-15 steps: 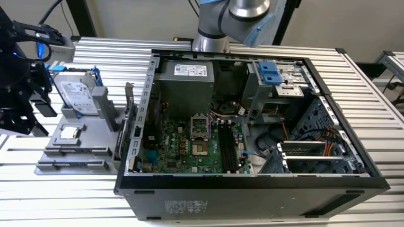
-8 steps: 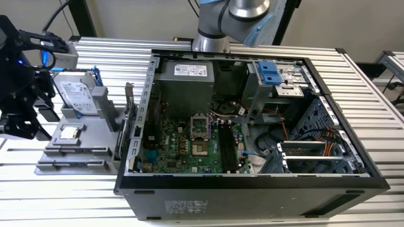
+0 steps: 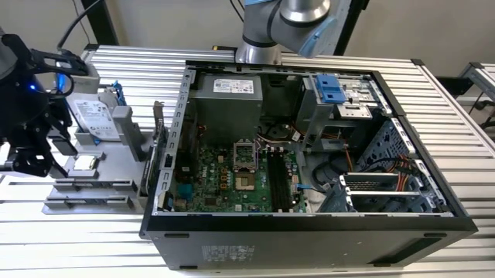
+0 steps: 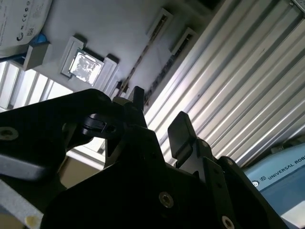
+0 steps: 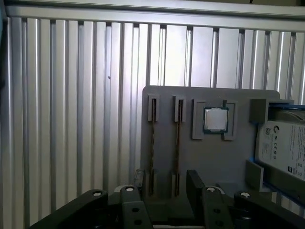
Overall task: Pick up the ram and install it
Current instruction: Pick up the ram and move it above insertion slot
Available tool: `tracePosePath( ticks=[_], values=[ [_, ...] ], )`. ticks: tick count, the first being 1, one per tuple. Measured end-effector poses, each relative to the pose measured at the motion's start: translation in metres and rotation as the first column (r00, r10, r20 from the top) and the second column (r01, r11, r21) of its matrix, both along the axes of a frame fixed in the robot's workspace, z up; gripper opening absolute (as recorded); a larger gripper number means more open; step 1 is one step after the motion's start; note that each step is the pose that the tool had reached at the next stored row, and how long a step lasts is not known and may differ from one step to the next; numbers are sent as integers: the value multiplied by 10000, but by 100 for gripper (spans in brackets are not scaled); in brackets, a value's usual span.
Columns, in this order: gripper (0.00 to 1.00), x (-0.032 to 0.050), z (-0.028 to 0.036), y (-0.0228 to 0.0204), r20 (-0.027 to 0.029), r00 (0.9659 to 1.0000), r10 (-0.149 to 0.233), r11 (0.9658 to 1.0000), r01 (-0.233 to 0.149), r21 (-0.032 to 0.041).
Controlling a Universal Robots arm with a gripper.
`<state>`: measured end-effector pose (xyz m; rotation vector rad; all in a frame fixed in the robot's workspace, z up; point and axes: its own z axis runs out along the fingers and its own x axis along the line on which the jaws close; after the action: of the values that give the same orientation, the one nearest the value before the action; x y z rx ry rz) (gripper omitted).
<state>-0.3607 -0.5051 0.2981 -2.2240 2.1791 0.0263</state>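
Grey holder (image 5: 209,162) sits under the pincer (image 5: 167,180), w/ two ram sticks standing on edge in its two narrow slots: one ram stick (image 5: 152,143), other ram stick (image 5: 177,143), parallel, just beside each other. Pincer is spread, nothing btwn the fingers (image 5: 194,183). In first wrist view both sticks fall in the gap btwn the tips, further out from them, no contact visible. Second wrist view: pincer (image 4: 157,113) w/ tips apart, sticks run as thin lines away from the tips. Can't tell which stick it's lined up on. Silver cpu (image 5: 215,119) sits in its own pocket, off to the pincer's side past the other ram stick. Hard drive (image 5: 281,148) is further out on that same side. Exterior view: pincer (image 3: 35,165) hangs over the holder, on exterior view's left. Open pc case (image 3: 309,223) is well apart from the pincer toward exterior view's right, w/ motherboard (image 3: 224,179) and its black slots (image 3: 277,176) inside. Ribbed alu table (image 5: 71,119) is under everything
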Motion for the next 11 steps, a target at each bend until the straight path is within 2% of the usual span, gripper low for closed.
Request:
tracePosePath(
  ticks=[3, 4, 5, 8, 11],
  values=[
    [100, -2, -56, 4, 2, 10000, -9, 10000, 9, -48],
    [100, -4, -100, 7, 4, 10000, -13, 10000, 13, -94],
    [100, -5, -166, 11, 10, 10000, -16, 9998, 16, -209],
    [100, -7, -210, 15, 14, 10000, -17, 9995, 18, -313],
    [100, -8, -263, 25, 15, 10000, -19, 9994, 19, -357]
  ],
)
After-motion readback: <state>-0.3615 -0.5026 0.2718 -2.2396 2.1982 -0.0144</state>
